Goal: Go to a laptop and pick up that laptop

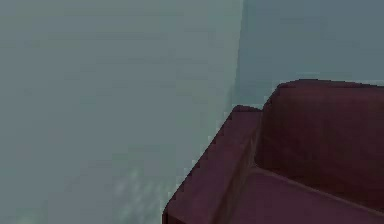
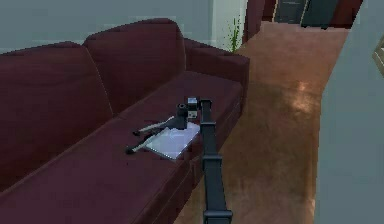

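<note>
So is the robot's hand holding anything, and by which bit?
It cannot be told. The gripper is at a flat grey laptop that lies on the seat of the dark red sofa, not hanging clear.

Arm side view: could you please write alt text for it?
The arm reaches over a dark red sofa, its gripper at a flat pale laptop on the seat; whether it holds anything cannot be told. Wood floor lies beyond.

Maroon sofa against pale wall, wooden floor, green plant beyond sofa's far arm
</note>
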You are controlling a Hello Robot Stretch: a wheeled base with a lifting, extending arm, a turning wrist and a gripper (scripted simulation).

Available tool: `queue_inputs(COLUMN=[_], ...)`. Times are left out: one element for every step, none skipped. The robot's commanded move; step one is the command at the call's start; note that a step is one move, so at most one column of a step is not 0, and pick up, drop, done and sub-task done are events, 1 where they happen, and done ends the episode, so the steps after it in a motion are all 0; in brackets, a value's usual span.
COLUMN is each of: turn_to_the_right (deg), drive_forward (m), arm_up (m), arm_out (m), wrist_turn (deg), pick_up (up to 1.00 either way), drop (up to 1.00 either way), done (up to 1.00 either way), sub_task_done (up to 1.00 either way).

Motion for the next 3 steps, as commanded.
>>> queue_inputs(turn_to_the_right=[0.0,0.0,0.0], drive_forward=[0.00,0.00,0.00], arm_up=[0.00,0.00,-0.30], arm_out=[0.00,0.00,0.00], wrist_turn=[45.0,24.0,0.0], pick_up=[0.00,0.00,0.00], drop=[0.00,0.00,0.00], done=[0.00,0.00,0.00], sub_task_done=[0.00,0.00,0.00])
